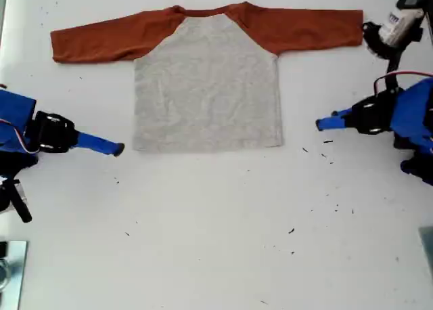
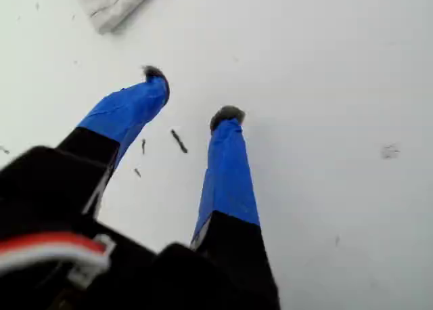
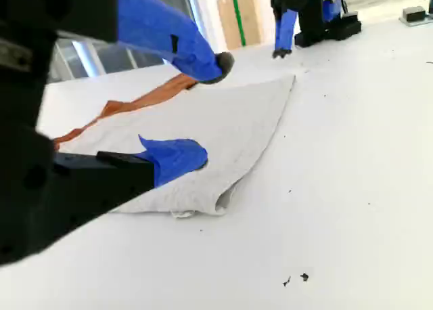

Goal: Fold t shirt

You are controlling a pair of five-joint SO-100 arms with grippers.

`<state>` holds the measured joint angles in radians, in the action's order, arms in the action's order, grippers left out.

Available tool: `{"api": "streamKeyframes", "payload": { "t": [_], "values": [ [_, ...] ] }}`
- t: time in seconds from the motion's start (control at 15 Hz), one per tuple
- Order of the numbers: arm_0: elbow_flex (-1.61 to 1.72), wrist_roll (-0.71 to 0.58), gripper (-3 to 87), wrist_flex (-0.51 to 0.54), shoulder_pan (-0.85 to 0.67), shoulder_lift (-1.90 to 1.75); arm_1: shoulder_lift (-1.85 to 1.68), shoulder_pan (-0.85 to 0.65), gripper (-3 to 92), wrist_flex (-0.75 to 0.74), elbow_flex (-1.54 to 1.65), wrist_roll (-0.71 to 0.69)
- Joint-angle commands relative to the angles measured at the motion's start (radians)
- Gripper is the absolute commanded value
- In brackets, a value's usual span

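- Stage of task: opening of the fold. The t shirt (image 1: 206, 86) lies flat and fully spread, and no part of it is turned over yet.
- Position of the t shirt: on the white desk (image 1: 216, 242), toward the far edge as the exterior view shows it. The neckband (image 1: 203, 12) points to that edge. The two rust-orange sleeves (image 1: 101, 39) (image 1: 311, 27) reach out toward the exterior view's left and right. The grey body shows no print on its upper face.
- My first gripper (image 2: 189, 93): at the exterior view's right (image 1: 318, 124), low over bare desk and just beside the hem corner on that side (image 1: 277, 142), apart from the cloth. The jaws stand moderately parted with nothing between them. Only a corner of the t shirt (image 2: 111, 2) enters its wrist view.
- My second gripper (image 3: 210, 110): at the exterior view's left (image 1: 119, 149), near the other hem corner (image 1: 139, 147). The jaws are partly open and hold nothing. In its wrist view the t shirt (image 3: 237, 127) lies just beyond the tips; whether the lower tip touches cloth cannot be told.
- Next move, as judged: my first gripper should reach for the sleeve cuff on its side. The second should stay where it is meanwhile.
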<state>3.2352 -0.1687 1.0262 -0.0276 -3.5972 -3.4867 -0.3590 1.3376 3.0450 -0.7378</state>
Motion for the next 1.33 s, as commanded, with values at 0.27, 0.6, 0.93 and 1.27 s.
{"api": "streamKeyframes", "payload": {
  "t": [0.27,0.6,0.93,1.27],
  "values": [
    [0.009,-0.15,13.9,-0.008,-0.048,-0.008,-0.017,0.094,16.4,0.005,0.06,0.514],
    [0.009,-0.094,11.4,-0.025,-0.055,-0.008,0.005,0.051,3.5,0.055,-0.109,0.479],
    [0.009,-0.112,-0.3,-0.018,-0.003,-0.008,0.963,-0.38,3.6,0.23,-1.035,-0.037],
    [0.009,-0.121,-0.2,-0.017,0.003,-0.008,1.272,-0.92,41.9,0.199,-1.305,-0.52]
  ]
}}
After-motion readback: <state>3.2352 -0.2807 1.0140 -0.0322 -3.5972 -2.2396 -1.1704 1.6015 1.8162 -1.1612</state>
